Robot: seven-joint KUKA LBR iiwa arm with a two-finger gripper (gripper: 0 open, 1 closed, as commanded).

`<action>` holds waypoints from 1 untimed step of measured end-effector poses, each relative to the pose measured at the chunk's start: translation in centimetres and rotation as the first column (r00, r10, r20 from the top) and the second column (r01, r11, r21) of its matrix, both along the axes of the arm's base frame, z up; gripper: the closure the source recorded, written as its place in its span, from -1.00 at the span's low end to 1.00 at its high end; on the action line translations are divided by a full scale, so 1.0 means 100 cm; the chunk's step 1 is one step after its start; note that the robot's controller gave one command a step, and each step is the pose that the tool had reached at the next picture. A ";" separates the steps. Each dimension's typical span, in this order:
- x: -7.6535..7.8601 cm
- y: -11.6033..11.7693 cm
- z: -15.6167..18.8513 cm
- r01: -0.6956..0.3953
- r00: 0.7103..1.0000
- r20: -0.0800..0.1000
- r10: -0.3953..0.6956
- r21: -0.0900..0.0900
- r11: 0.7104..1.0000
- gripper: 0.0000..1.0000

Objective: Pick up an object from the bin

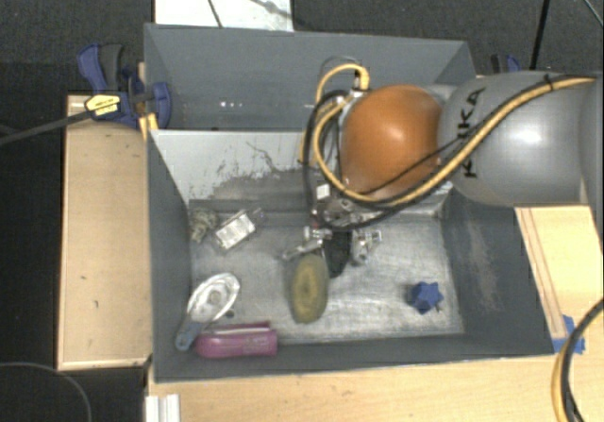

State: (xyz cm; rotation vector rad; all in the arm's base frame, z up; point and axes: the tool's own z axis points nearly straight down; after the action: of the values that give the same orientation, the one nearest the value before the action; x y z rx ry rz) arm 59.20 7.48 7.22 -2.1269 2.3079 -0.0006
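Right now the tool [338,250] sits low at mid bin [236,71], just beside the olive oval [307,290], likely lining up a grab; apart or together, can't tell.

blue piece [426,296] | purple bar [237,343] (front-left corner) | silver scoop [211,300] | clear packet [235,229]

1. Bin [283,80]: grey metal, with pale scratches streaking the floor.
2. Oval pad [307,290]: dull olive-green, darker down the middle.
3. Small block [426,296]: deep blue.
4. Oblong case [238,343]: purple-pink.
5. Scoop [212,298]: shiny silver.
6. Wrapper [234,229]: white and silver.
7. Arm [528,146]: silver-grey with black lettering; cover [392,137] orange; cables [326,118] yellow and black.
8. Gripper [337,264]: black with silvery parts.
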 end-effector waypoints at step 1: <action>0.001 -0.001 0.001 0.006 1.000 0.001 -0.006 -0.002 1.000 1.00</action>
State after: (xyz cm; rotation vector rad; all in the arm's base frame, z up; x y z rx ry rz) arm 59.33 7.35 7.34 -2.1199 2.3150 -0.0049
